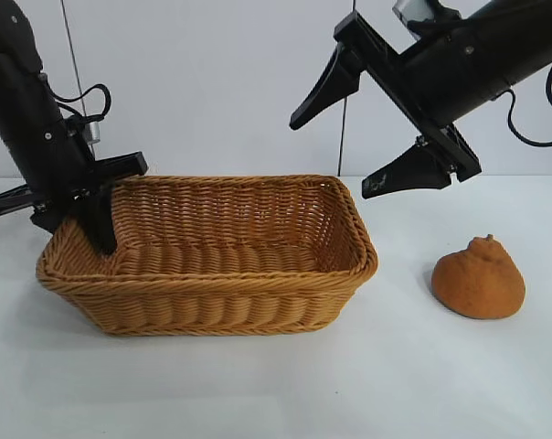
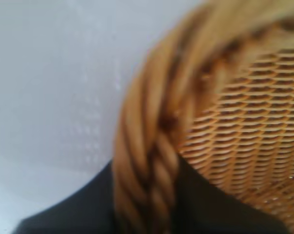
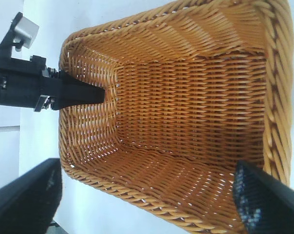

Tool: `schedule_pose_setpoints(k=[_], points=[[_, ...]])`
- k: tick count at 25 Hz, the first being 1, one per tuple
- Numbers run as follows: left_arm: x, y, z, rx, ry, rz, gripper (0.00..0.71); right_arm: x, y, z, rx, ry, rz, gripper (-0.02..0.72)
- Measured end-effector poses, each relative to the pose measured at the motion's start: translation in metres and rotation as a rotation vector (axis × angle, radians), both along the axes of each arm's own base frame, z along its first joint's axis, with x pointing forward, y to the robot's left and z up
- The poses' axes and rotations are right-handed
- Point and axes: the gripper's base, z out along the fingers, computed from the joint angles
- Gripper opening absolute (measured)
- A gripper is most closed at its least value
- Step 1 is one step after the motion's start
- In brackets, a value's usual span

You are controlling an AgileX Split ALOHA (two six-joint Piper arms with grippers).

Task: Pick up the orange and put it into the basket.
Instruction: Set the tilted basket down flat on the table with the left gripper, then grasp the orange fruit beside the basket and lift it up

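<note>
The orange (image 1: 478, 279), dull and bumpy with a knobby top, sits on the white table to the right of the basket (image 1: 258, 274), clear of both arms. The tan wicker basket holds nothing. My left gripper (image 1: 75, 233) is at the basket's left end, shut on the braided rim (image 2: 147, 146), with one dark finger (image 3: 83, 95) inside the wall and the other outside. My right gripper (image 1: 335, 155) hangs open and empty high above the basket's right end, up and to the left of the orange. In the right wrist view the basket's inside (image 3: 186, 97) lies below the right gripper (image 3: 147, 195).
The white tabletop (image 1: 276, 384) stretches in front of the basket and around the orange. A pale wall (image 1: 221, 82) stands behind, with thin cables hanging by each arm.
</note>
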Motion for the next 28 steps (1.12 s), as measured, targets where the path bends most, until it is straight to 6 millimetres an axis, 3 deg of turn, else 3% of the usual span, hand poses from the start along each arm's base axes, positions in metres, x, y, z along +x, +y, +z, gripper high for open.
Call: schedule_pose_setpoints(k=[10, 15, 20, 28], points=[[-0.015, 0.013, 0.084, 0.100, -0.185, -0.067, 0.467, 0.000, 0.000, 0.000, 0.000, 0.000, 0.000, 0.652], [-0.023, 0.031, 0.115, 0.167, -0.250, -0.061, 0.467, 0.000, 0.000, 0.000, 0.000, 0.000, 0.000, 0.652], [-0.029, 0.046, 0.132, 0.272, -0.293, -0.068, 0.470, 0.000, 0.000, 0.000, 0.000, 0.000, 0.000, 0.652], [-0.036, 0.050, 0.134, 0.315, -0.231, -0.071, 0.578, 0.000, 0.000, 0.000, -0.001, 0.000, 0.000, 0.652]])
